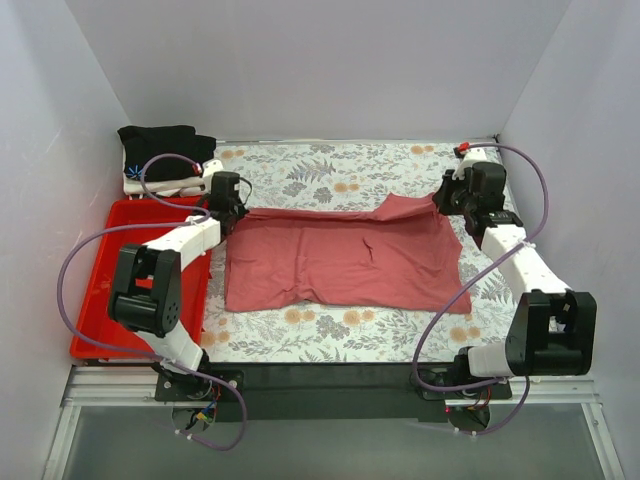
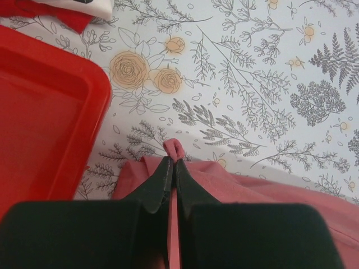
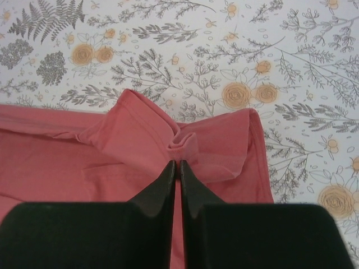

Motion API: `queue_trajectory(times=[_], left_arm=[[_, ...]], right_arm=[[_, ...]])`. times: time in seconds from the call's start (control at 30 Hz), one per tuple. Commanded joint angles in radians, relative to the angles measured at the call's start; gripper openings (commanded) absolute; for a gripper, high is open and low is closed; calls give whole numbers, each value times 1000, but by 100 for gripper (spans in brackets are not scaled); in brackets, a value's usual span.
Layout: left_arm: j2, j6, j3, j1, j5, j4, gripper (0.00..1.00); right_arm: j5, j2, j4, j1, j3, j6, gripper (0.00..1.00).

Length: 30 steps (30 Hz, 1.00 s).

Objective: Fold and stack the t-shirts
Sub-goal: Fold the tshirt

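Note:
The salmon-red t-shirt (image 1: 340,260) lies spread across the middle of the flowered table. My left gripper (image 1: 232,213) is shut on its far left corner, and a small fold of the salmon-red t-shirt (image 2: 175,149) pokes out past the left gripper (image 2: 171,163). My right gripper (image 1: 447,204) is shut on the far right edge, which is lifted into a peak. There the bunched salmon-red t-shirt (image 3: 134,129) sits pinched in the right gripper (image 3: 178,165). A black t-shirt (image 1: 165,145) lies on a white one (image 1: 160,184) at the far left corner.
A red plastic tray (image 1: 105,290) lies along the table's left side, its rim (image 2: 95,106) close beside my left gripper. White walls close in the table on three sides. Flowered table cover (image 1: 340,165) shows beyond and in front of the shirt.

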Motion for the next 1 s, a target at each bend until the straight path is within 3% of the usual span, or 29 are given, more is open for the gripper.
queue_trajectory(times=[0.0,0.37,0.9,0.93,0.97], left_arm=[[-69,-4,-49,-4,-16,13,0],[-229,-10,-206,-34,-34,18,0],[-480,-75,-399,-64,-4,-42,0],[-488,-85,-410,-69,-1,-53,3],[-500,-95,-415,-73,-4,-83,14]], right_arm=[[30,-75,-30,10,-34,-21,1],[84,-293,-151,19,-114,-36,1],[114,-478,-259,36,-237,-20,1],[128,-484,-274,39,-239,-15,1],[142,-488,-285,41,-236,-9,1]])
